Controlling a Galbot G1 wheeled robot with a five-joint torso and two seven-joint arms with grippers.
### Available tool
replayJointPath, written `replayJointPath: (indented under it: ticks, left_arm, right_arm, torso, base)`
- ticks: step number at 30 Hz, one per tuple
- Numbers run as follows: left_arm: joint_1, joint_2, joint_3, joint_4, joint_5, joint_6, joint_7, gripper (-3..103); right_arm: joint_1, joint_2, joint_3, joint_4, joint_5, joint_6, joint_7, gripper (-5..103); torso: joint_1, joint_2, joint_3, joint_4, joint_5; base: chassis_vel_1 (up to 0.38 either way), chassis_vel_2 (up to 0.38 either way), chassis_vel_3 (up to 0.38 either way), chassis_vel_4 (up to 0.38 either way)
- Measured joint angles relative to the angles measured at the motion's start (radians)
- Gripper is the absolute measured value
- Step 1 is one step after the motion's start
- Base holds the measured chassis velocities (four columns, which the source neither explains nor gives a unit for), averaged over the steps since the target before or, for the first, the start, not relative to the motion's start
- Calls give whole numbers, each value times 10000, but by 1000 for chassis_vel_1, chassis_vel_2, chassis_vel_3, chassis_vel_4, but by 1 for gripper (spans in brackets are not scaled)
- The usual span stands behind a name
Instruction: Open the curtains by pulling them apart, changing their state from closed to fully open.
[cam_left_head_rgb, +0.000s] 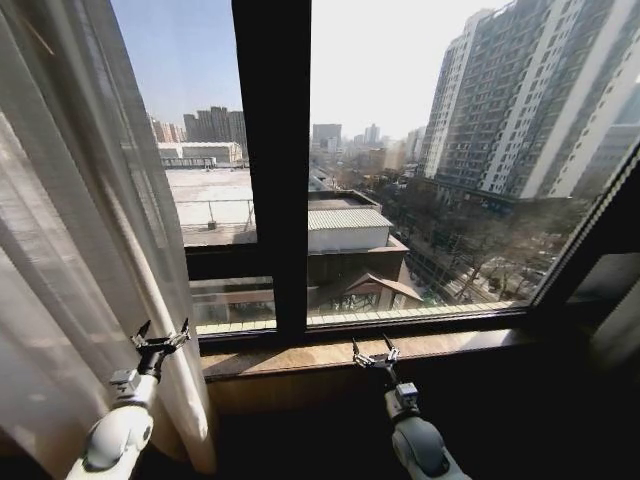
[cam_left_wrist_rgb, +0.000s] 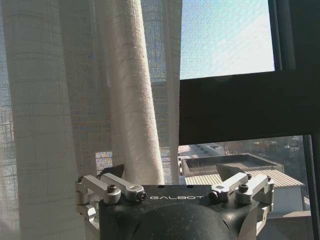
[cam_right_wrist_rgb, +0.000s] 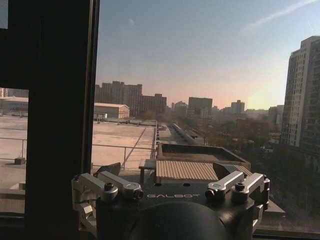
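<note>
Sunlit city blocks and rooftops lie beyond a big window (cam_left_head_rgb: 400, 150), split by a dark vertical mullion (cam_left_head_rgb: 272, 160) above a brown windowsill (cam_left_head_rgb: 440, 346). Most of the glass is bare, so the opening looks well advanced, perhaps done on this side. The sheer white curtains (cam_left_head_rgb: 80, 250) hang bunched at about nine o'clock in the head view, their pleats falling to the floor beside the left arm.

The left gripper (cam_left_head_rgb: 161, 341) sits at about seven o'clock, jaws spread, holding nothing; in its wrist view one thick fold of fabric hangs just ahead, between the spread fingers (cam_left_wrist_rgb: 112, 172), though contact is unclear. The right gripper (cam_left_head_rgb: 375, 356) hovers near six o'clock over the sill, jaws also apart and empty.

Whether a second panel remains off to the right, I cannot tell.
</note>
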Motion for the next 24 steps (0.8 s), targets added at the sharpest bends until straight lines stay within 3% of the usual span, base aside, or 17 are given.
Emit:
replayJointPath:
  ticks: [12,14,17,21,23,24]
  left_arm:
    - [-932,524,238,951,-128,360,-42,102]
    - [-997,525,212,1054,-134,407,-39,93]
    - [-1005,487,185,1113,-125,392,-54,88]
    - [-1003,433,154,1221,-173,192,-69,66]
    - [-1000,431,148,1235,-183,145,-69,66]
    - [-999,430,140,1241,-189,117,-69,61]
  right_arm:
    - [-2,1,-2,1,0,0,0,100]
    - [-2,1,-2,1,0,0,0,100]
    - [-2,1,-2,1,0,0,0,100]
    - [-2,1,-2,1,0,0,0,100]
    - [-2,1,-2,1,0,0,0,100]
    - [-2,1,-2,0,0,0,0,100]
  torso:
    - [-8,3,-3,2,0]
    - [-7,2,-3,1,1]
    - [-6,3,-3,1,0]
    - [-7,3,-3,2,-1]
    - [-7,3,-3,2,-1]
    - [-7,3,-3,2,0]
  base:
    - [-3,1,4,-1]
    - [0,0,0,0]
    - [0,0,0,0]
    - [0,0,0,0]
    - [0,0,0,0]
    - [0,0,0,0]
